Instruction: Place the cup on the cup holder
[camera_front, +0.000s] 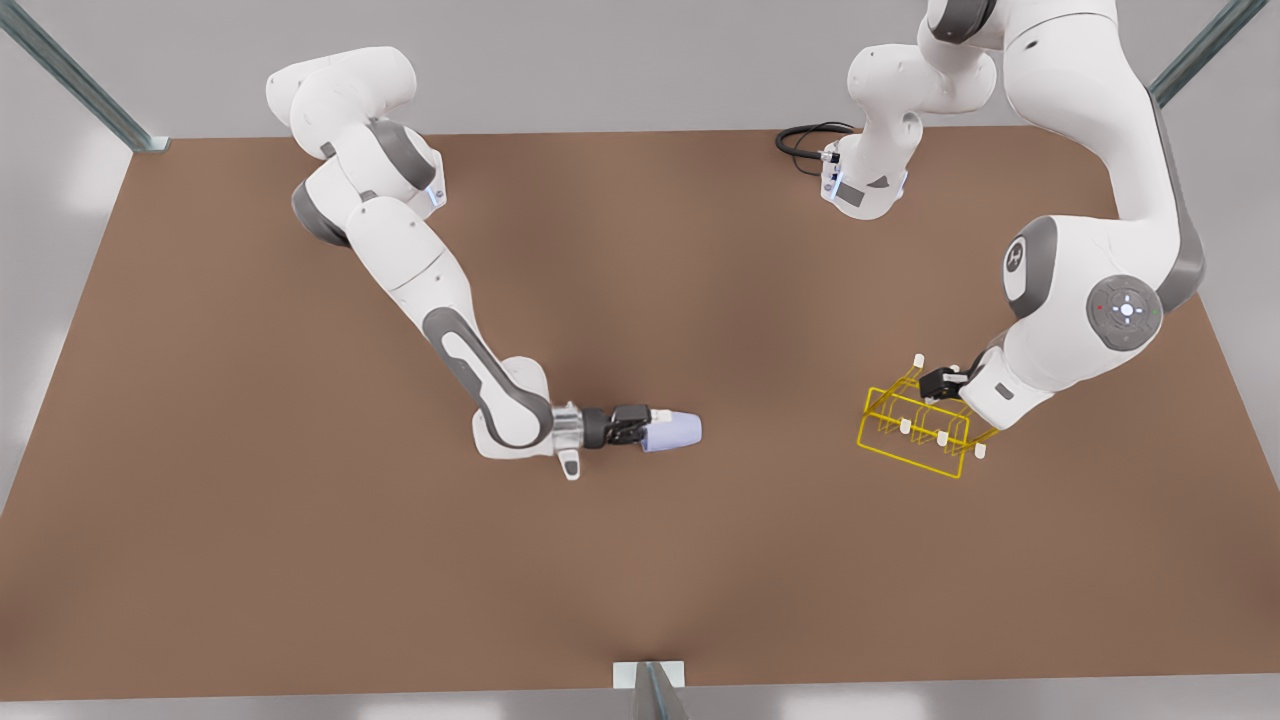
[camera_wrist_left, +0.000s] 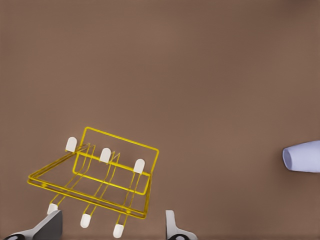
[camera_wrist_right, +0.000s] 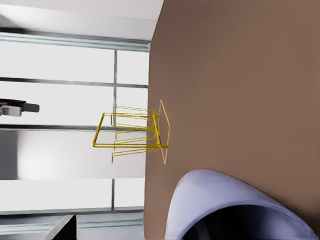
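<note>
In the front view the right gripper (camera_front: 640, 428) clasped the cup (camera_front: 672, 431) on its side just above the table (camera_front: 250, 500), long axis pointing toward the cup holder (camera_front: 920, 430), which stood well apart at the front view's right with the left gripper (camera_front: 943, 381) above its far edge. From the left wrist, that gripper's fingers (camera_wrist_left: 172, 225) were spread wide, held clear above the cup holder without gripping, the cup (camera_wrist_left: 302, 156) far off. From the right wrist, the cup (camera_wrist_right: 235, 205) sat between the jaws, the cup holder (camera_wrist_right: 135, 132) ahead.
</note>
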